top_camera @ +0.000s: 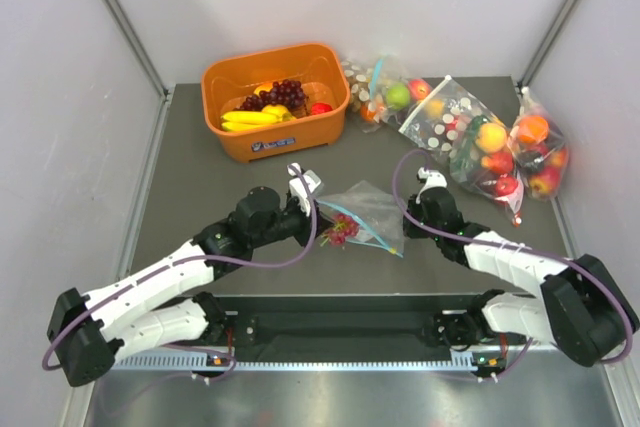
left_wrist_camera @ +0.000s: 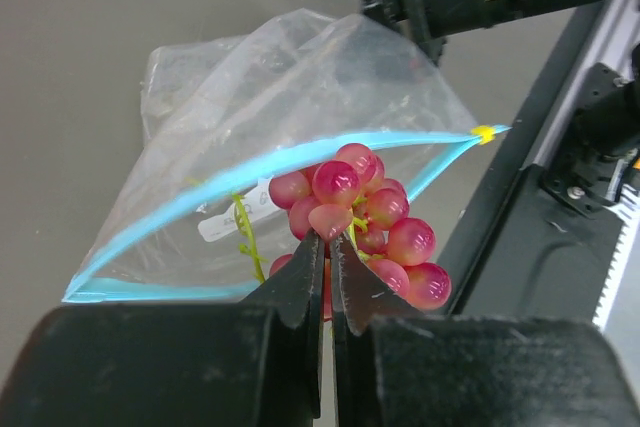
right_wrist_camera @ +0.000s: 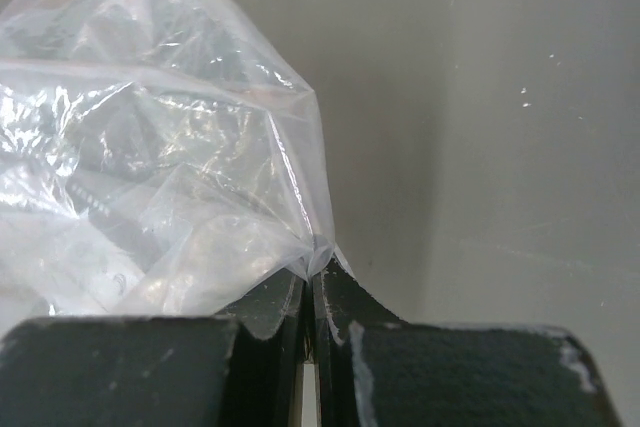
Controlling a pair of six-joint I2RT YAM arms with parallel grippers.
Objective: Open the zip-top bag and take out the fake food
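Now: both grippers clenched, zip-top bag (top_camera: 368,207) at centre of the top view, between the two arms.

Bag is thin clear film, crinkled and glossy, held up over the matte grey table (top_camera: 200,197). From the left wrist, its mouth gapes in an arch edged by a light blue zip strip (left_wrist_camera: 200,197), with a yellow slider (left_wrist_camera: 484,132) at the right end and a faint white label patch (left_wrist_camera: 225,222) showing through. Left gripper (left_wrist_camera: 327,239) is pinched on the grape cluster (left_wrist_camera: 365,212), smooth pink-red balls on a green stem, sitting at the bag's mouth. Right wrist shows only crumpled film: the right gripper (right_wrist_camera: 312,272) has a corner of the bag nipped between its black fingers. Only the top view shows the orange plastic basket (top_camera: 270,144) at upper left, holding yellow bananas (top_camera: 250,119).
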